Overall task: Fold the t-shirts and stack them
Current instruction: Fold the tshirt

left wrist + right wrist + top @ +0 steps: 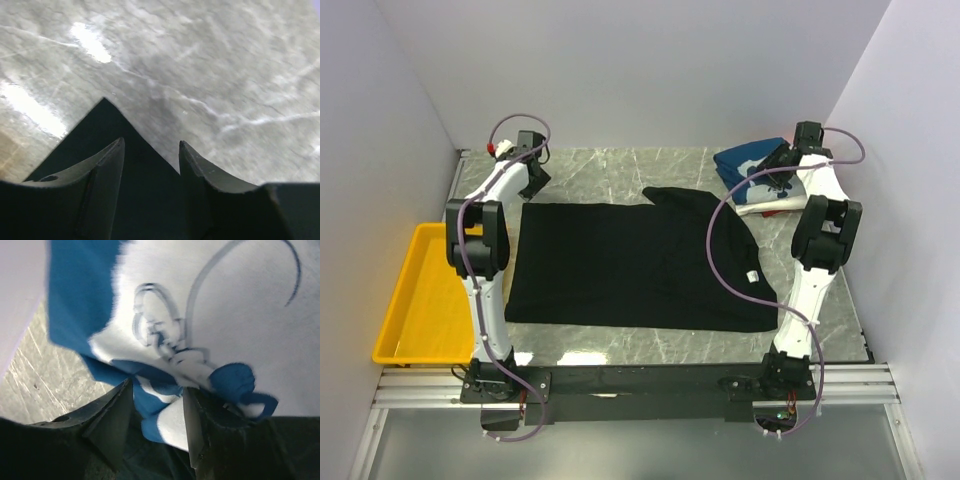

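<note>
The left gripper hangs over the far left corner of the black tee. Its jaws stand apart with nothing clamped. In the wrist view the cloth's pointed corner shows in the gap and reaches just past the fingertips. Whether the tips touch the fabric cannot be told. The rest of the tee spreads away from this gripper towards the right arm. It lies flat as a broad matte rectangle, with one sleeve folded in at the far edge and the right side a little rumpled.

The right gripper is down on the blue tee. Its jaws are apart and a fold of blue and white cloth is bunched in the gap. I cannot tell whether they pinch it. Beyond the fingers the tee is soft and creased. A big white print patch carries thin dark curved lines, blurred in this view. From above, this tee is a small folded heap under the gripper. A white tee and a sliver of red tee peek out on the near side. The heap lies just beside the black tee's far right corner.

The table is glossy grey marble with pale veins and bright glare spots. A yellow plastic tray, shallow and rectangular, sits beside the left arm, well apart from both grippers.
</note>
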You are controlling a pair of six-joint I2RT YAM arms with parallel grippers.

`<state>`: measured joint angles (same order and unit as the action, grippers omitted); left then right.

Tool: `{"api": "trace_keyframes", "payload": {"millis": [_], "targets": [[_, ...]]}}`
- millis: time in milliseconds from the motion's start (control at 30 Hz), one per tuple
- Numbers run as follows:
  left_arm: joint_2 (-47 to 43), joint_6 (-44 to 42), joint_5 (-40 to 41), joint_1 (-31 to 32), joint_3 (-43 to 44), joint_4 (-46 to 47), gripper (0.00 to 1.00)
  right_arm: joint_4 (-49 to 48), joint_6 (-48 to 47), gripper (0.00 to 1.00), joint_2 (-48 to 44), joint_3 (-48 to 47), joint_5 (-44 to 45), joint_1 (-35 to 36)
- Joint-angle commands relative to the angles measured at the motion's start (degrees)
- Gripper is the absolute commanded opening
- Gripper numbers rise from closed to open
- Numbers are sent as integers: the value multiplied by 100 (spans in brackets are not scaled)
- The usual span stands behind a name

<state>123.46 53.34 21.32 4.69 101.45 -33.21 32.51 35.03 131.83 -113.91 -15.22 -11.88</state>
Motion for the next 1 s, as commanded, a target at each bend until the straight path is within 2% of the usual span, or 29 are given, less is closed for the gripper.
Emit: {"api": "trace_keyframes", "payload": {"millis": [0,167,433,600,967], "targets": [[187,150,486,-21,217,-370,52,-220,-426,52,-720,-254,274,291],[415,194,697,-47,287,-502,52,-131,-698,53,-571,-588,178,748],[785,168,760,-82,560,-643,49,-96,-971,53,228,-966,125,1381],[802,141,698,-91,437,-546,42,176,-1147,55,729,-1274,265,1557],[829,150,540,-91,367,-493,26,572,-1323,58,1108,-1494,801,1776]]}}
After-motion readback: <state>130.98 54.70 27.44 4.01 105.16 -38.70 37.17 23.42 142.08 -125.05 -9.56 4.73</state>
